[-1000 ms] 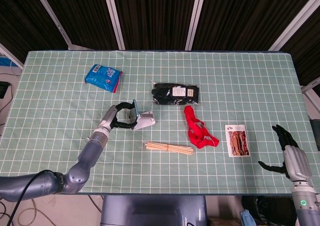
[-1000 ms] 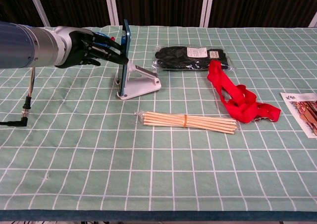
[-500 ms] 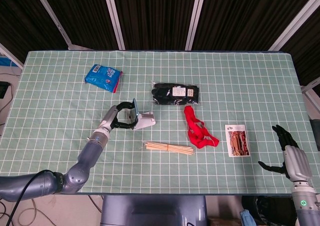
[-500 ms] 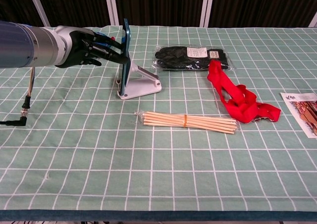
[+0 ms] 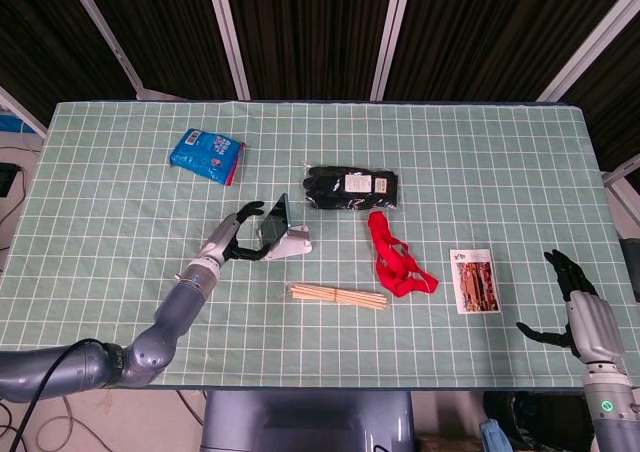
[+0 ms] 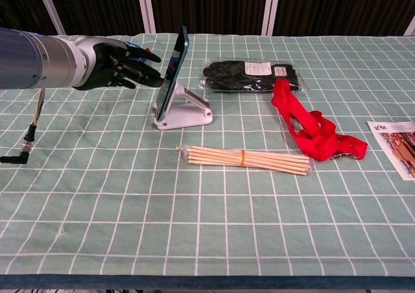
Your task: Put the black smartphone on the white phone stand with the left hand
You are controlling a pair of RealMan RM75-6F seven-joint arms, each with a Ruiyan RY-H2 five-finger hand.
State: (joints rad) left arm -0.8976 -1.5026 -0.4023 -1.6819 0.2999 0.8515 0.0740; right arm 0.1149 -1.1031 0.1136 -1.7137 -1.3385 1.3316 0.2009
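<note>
Green gridded cloth covers the bench, and near frame centre I see the black smartphone (image 6: 175,69) leaning back on the white phone stand (image 6: 188,113), its lower edge caught by the lip. My left hand (image 6: 113,63) sits just beside it, fingers spread and empty; my right hand (image 5: 580,307) idles open at lower right.

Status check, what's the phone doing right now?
Left hand open, fingertips beside phone. Black smartphone leaning on white stand. Right hand open, idle. Nothing in the way.
</note>
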